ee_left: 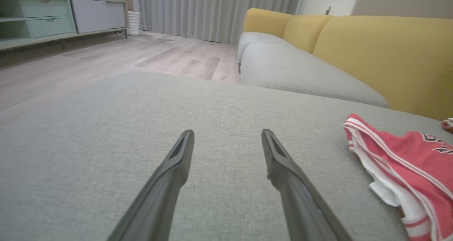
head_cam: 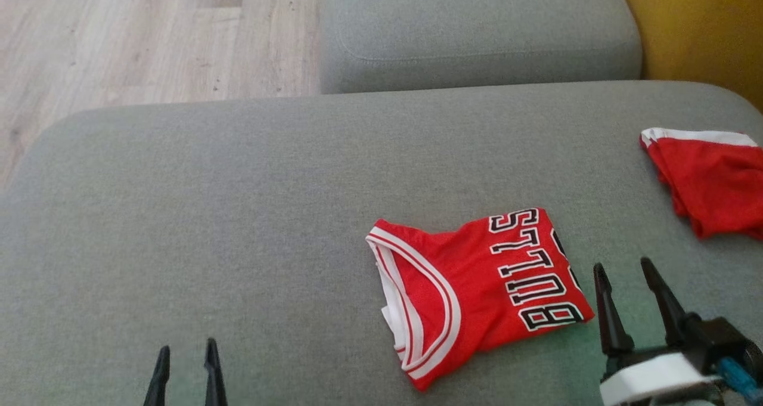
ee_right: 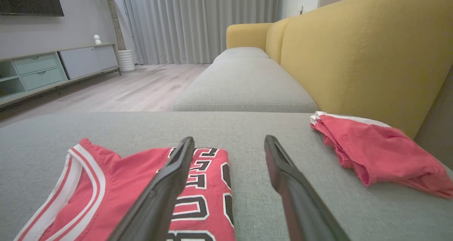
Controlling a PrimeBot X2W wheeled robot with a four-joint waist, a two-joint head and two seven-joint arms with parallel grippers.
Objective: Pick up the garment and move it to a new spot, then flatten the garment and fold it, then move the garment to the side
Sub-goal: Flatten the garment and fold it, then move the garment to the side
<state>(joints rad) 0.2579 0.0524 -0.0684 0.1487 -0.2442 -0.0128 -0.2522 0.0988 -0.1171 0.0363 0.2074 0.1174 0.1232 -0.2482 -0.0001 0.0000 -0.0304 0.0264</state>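
Grey sofa seat [head_cam: 238, 185] carries folded red jersey [head_cam: 477, 287], crumpled red garment [head_cam: 709, 179] apart.

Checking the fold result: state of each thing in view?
Jersey: folded, flat on cushion, not held.
Red cloth: bunched, not held.
Left gripper: jaws open, empty.
Right gripper: jaws open, empty, beside jersey.
Drawers: shut.
Curtains: drawn.

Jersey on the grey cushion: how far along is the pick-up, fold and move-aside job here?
Done: the jersey lies folded compactly, lettering up, on the cushion. In hand: nothing; the right gripper stands open beside its lettered end, the left gripper open over bare cushion. Left: perhaps the move aside; whether this is its final spot I cannot tell.
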